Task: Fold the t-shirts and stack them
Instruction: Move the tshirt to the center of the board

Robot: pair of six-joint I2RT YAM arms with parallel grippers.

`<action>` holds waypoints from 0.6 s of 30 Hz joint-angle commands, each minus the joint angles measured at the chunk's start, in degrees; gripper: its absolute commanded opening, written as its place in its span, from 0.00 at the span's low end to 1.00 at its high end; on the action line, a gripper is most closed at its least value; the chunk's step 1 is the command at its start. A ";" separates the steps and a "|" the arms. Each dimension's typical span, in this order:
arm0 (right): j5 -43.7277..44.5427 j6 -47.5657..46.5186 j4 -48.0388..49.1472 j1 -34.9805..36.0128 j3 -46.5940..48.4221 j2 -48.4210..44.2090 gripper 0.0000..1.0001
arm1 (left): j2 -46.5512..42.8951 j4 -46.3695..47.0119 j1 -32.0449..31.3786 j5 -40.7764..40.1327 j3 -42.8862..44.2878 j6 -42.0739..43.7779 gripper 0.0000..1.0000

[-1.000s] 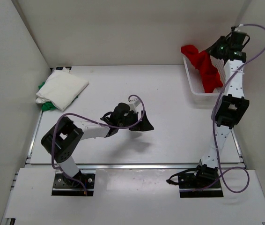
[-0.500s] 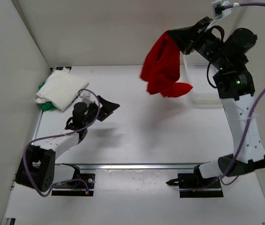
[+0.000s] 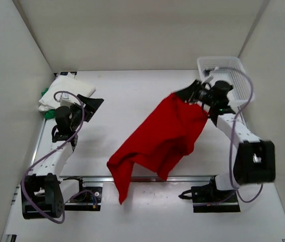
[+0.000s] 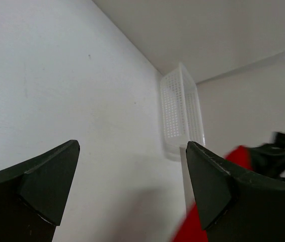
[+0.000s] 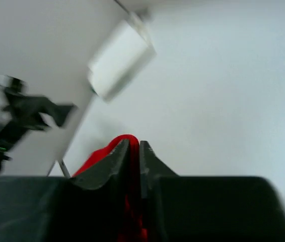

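Red cloth t-shirt [image 3: 162,138] trails in a long diagonal across the table [image 3: 132,96], its lowest tail reaching past the near edge between the two arm bases, its top corner pinched in the right gripper [image 3: 192,97]. The right wrist view shows that gripper's jaws all but closed with a ridge of red cloth between them, so the grip looks thin and worth keeping firm until the shirt lies flat. The step in hand, as I judge it, is spreading the shirt for folding. To do it well, the near tail should be drawn back onto the table, not left over the edge, and the cloth laid down without the twist it shows along its lower half. The left gripper [image 3: 91,106], on the left side of the table, stands wide open and holds nothing. It is well placed to take a second corner so the shirt can be stretched square between both arms. Farther back on the left, the folded white cloth t-shirt [image 3: 67,91] lies on the bright green cloth t-shirt [image 3: 47,114], marking where the stack goes. The white plastic mesh basket [image 3: 233,63] sits at the far right corner, just beyond the right gripper
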 commanded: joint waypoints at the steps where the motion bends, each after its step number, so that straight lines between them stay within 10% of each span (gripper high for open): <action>1: 1.43 2.08 9.11 -0.93 -8.31 6.41 0.14 | 3.83 -3.87 -3.31 -0.35 2.39 4.48 0.99; 8: 11.61 -7.74 -12.34 3.63 6.98 16.56 0.35 | 12.20 -16.17 -24.23 -10.00 11.25 22.50 0.99; 12: 22.09 -9.28 -11.68 6.71 -6.52 6.82 0.44 | 10.10 -24.00 -36.37 -21.96 10.66 29.10 0.98; 18: 29.63 -4.53 -11.90 8.81 -33.52 -9.89 0.01 | 7.19 -23.82 -41.37 -16.53 3.71 32.00 0.99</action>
